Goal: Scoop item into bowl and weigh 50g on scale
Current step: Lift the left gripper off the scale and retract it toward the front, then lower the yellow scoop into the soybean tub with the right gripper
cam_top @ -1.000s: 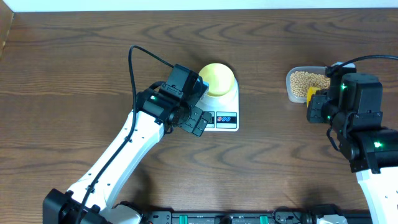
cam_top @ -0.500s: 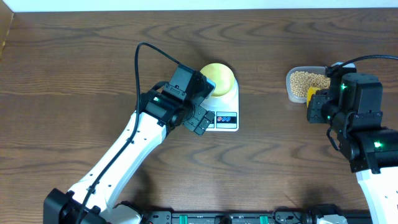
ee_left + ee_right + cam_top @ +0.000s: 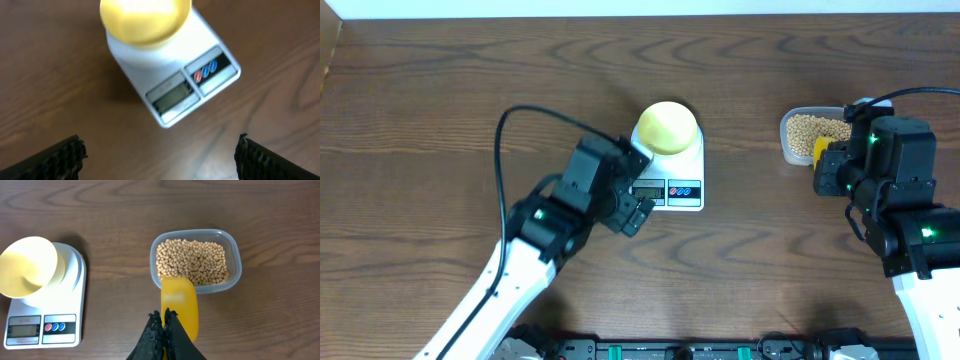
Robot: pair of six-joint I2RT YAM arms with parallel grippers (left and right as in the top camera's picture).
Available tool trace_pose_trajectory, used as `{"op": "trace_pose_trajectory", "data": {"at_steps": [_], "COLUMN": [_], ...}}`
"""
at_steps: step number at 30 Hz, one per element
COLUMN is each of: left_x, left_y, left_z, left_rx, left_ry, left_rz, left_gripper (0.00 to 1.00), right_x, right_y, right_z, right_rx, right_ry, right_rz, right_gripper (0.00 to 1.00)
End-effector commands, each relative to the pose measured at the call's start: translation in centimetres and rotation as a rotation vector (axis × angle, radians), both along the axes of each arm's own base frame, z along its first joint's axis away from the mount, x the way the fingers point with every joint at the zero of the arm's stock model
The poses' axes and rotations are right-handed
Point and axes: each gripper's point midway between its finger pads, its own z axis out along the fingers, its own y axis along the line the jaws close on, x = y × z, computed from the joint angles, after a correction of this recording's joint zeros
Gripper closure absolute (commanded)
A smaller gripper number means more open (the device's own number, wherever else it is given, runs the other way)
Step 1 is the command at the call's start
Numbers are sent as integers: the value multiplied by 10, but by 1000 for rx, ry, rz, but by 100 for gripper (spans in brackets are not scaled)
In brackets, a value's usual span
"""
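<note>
Bowl, scale & beans are laid out on a dark wood table (image 3: 420, 100); listed from left.

L arm: seen in overhead view rising from the bottom edge twd the scale's front-left corner. L gripper (image 3: 161, 155) is held wide open, w/ nothing btwn the jaws; both fingertips are seen at the bottom corners of the L wrist view, above bare table, just short of the scale & not touching it.

Centre: the white scale is set flat on the table. The pale-yellow bowl is sat upright on its round platform. A grey display & small coloured buttons are found on the front panel; digits can't be read (blurred in L wrist view, too small elsewhere).

Right: a clear tub (image 3: 235, 270) is placed well apart from the scale, w/ the beans heaped inside it, approx. filling the bottom. A yellow scoop (image 3: 179, 302) is held over the tub's near wall, mouth twd the beans. R gripper (image 3: 162, 317) is clamped shut on the scoop's rear end. R arm is seen just beside the tub in overhead view, partly covering it.
</note>
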Motion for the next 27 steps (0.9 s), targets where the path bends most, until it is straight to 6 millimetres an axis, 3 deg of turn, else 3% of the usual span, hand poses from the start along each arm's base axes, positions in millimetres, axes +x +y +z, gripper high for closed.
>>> {"op": "trace_pose_trajectory", "data": {"at_steps": [1,20,27], "left_x": [-11,-10,-10], "left_y": [1,0,0], "left_z": [-7,-8,-8], "left_rx": [-15,-18,-18], "left_ry": [6,3,3], "left_rz": [-21,-23,-23], "left_gripper": [2,2,2], "right_x": [2,-2,4], "right_y": [-4,-2,-9], "right_z": [7,2,-16], "right_rx": [-11,-2,68], "right_ry": [-19,11,75], "right_rz": [-8,-1,-97], "right_gripper": [99,99,99]}}
